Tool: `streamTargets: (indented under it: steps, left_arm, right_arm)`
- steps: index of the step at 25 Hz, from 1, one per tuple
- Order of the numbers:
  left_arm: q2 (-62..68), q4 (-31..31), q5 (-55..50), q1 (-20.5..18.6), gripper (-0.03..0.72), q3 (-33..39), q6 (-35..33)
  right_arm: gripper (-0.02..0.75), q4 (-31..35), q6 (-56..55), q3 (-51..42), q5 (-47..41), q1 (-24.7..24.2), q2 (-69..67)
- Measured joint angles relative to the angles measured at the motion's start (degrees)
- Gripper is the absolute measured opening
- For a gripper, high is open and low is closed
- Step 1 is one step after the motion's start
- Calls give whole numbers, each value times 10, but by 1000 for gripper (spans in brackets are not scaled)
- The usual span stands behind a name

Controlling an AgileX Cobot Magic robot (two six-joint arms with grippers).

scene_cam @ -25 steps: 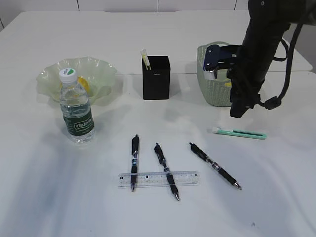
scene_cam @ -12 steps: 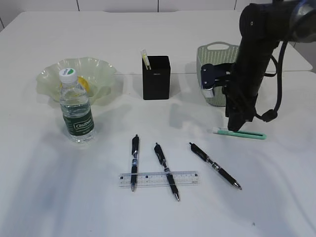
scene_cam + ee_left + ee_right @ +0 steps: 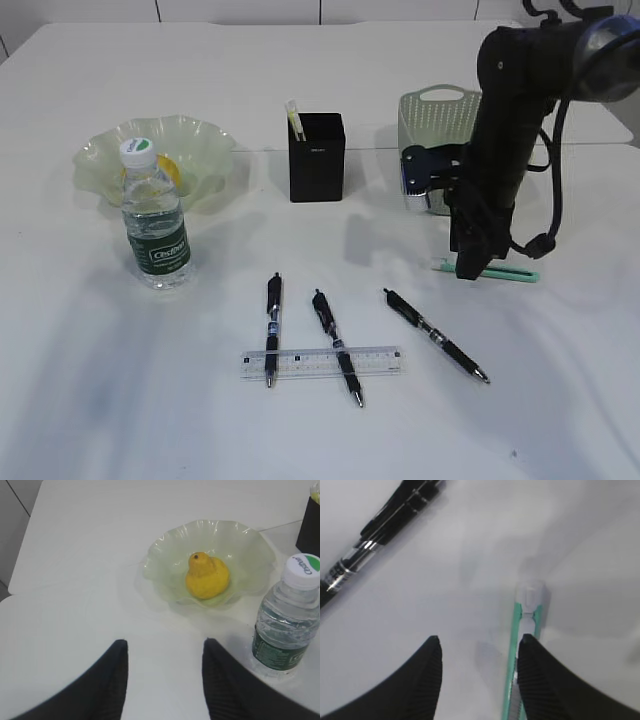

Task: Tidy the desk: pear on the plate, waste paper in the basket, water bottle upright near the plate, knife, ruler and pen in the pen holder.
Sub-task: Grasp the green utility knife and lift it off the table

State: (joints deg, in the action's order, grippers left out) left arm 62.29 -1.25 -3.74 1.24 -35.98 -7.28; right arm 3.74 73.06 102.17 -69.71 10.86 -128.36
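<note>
The mint-green knife (image 3: pixel 512 272) lies flat on the white desk (image 3: pixel 560 400), right of centre. My right gripper (image 3: pixel 467 268) hangs open just over its left end. In the right wrist view the right gripper (image 3: pixel 479 645) has its right finger above the knife (image 3: pixel 526 611), and bare desk shows between the tips. The yellow pear (image 3: pixel 206 576) rests in the green plate (image 3: pixel 160 555). The water bottle (image 3: pixel 155 225) stands upright in front of the plate. Three pens (image 3: pixel 335 345) and the clear ruler (image 3: pixel 320 362) lie at the front. My left gripper (image 3: pixel 165 647) is open and empty. No waste paper shows.
The black pen holder (image 3: pixel 316 157) stands at mid-back with a pale stick (image 3: pixel 294 118) in it. The sage-green basket (image 3: pixel 440 120) sits right behind my right arm. One pen (image 3: pixel 380 535) lies to the left of the right gripper.
My right arm has come down from in front of the basket and shifted left, bringing its gripper to the knife's left end. Nothing else moved.
</note>
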Motion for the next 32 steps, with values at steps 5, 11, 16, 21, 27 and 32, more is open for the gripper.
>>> streamTargets:
  steps: [5,11,16,21,27,32]
  left_arm:
    - [0,0,0,0,341,0,0]
    - [0,0,0,0,341,0,0]
    - [0,0,0,0,341,0,0]
    - [0,0,0,0,341,0,0]
    - [0,0,0,0,341,0,0]
    - [0,0,0,0,341,0,0]
  right_arm:
    - [370,0,2,0,3,0,-15]
    - [369,0,2,0,41,0,-16]
    - [370,0,2,0,59,0,-16]
    - [370,0,-2,0,67,0,-16]
    - [369,0,-16,0,85,0,-17]
    - [369,0,-29,0,87,0,-30]
